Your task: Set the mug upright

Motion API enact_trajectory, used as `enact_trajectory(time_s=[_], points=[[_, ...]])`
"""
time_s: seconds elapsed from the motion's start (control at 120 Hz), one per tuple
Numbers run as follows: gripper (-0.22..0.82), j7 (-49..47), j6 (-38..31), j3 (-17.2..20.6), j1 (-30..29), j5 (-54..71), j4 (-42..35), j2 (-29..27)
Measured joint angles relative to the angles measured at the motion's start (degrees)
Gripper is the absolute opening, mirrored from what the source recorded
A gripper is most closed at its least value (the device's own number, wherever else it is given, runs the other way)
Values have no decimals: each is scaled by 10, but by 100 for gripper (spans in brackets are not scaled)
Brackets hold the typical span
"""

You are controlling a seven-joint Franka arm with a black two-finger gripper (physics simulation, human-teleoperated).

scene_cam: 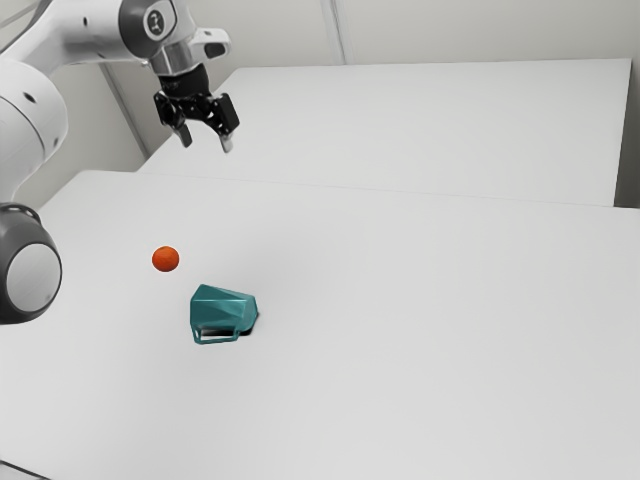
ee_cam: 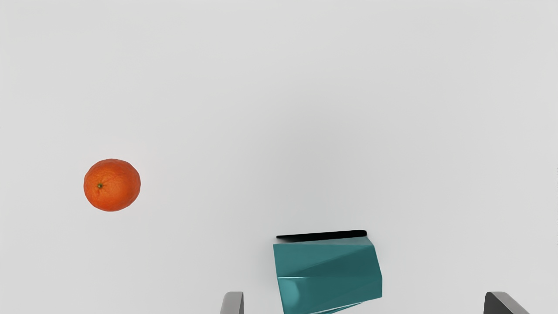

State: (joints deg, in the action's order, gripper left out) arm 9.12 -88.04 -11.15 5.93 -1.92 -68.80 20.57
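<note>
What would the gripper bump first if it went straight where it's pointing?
Probably the teal mug, lying on its side below the gripper. Depth is hard to judge, though, so it might meet the white table right beside the mug instead.

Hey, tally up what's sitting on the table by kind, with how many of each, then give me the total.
Mug, teal, lying on its side: 1
Orange: 1
Total: 2
</note>
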Motion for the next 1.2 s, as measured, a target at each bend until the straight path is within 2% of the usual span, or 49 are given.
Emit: enact_trajectory(time_s=[0.175,0.242,0.342,0.483,0.55,0.658,0.725,0.875,1.2], points=[[60,8,5,1,-1,-2,-2,-2],[60,10,17,0,4,6,-23,-24],[60,9,15,0,3,-7,-143,-92],[60,5,-26,-3,0,-22,-312,-200],[60,5,-48,-9,1,-31,-366,-240],[60,8,-77,-41,4,-59,-440,-282],[60,13,-96,-67,7,-78,-475,-294],[60,33,-135,-102,10,-120,-535,-308],[60,112,-212,-117,4,-186,-573,-277]])
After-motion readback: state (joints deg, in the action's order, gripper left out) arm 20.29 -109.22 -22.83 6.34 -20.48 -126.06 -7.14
